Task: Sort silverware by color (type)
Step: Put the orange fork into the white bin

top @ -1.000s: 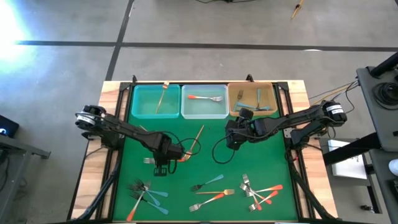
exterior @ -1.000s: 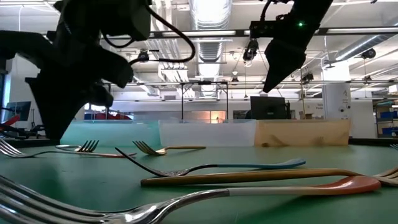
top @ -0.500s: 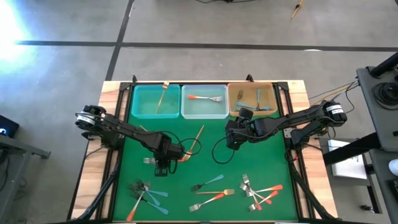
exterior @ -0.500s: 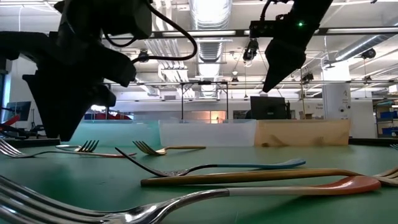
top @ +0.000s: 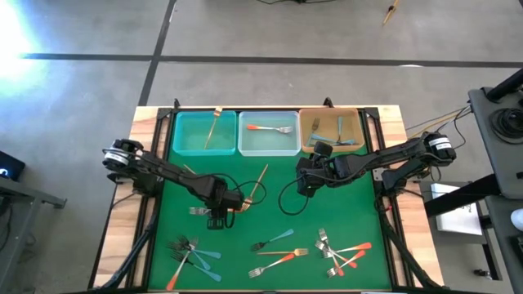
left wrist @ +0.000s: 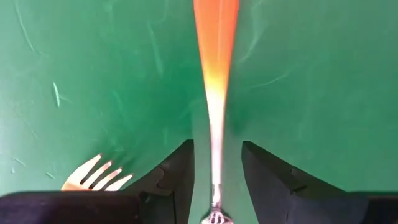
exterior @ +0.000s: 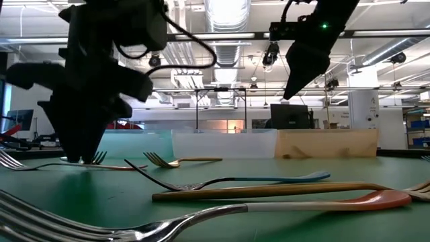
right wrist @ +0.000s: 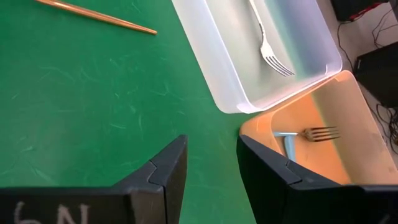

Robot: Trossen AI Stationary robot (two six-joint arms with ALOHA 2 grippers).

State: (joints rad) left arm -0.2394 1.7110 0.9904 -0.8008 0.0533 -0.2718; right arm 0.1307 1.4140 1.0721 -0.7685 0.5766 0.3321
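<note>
Left gripper point(top: 216, 214) is low over the green mat point(top: 327, 212), left of centre. Its fingers point(left wrist: 177, 180) are spread, and the orange-handled fork point(left wrist: 214, 106) runs straight up the gap between them; I can't tell whether either finger touches it. The fork's shaft sits in the gap, its orange handle extends away from the gripper, and it lies flat on the mat. A gold fork head point(left wrist: 96, 175) lies just beside one finger, outside the gap.

From above, a gold fork point(top: 258, 184) lies tilted just right of the left gripper.

Right gripper point(top: 306, 181) hangs above the mat near the bins, fingers point(right wrist: 165, 171) apart, holding nothing.

Bins along the far edge: the teal bin point(top: 189, 143) holds one gold fork point(top: 212, 129), the clear bin point(top: 268, 144) an orange-handled fork point(top: 270, 128), and the tan bin point(top: 353, 119) some blue-handled forks point(top: 346, 140).

The rest of the forks are in loose piles near the front: front left point(top: 188, 255), centre point(top: 278, 251), front right point(top: 341, 249).
</note>
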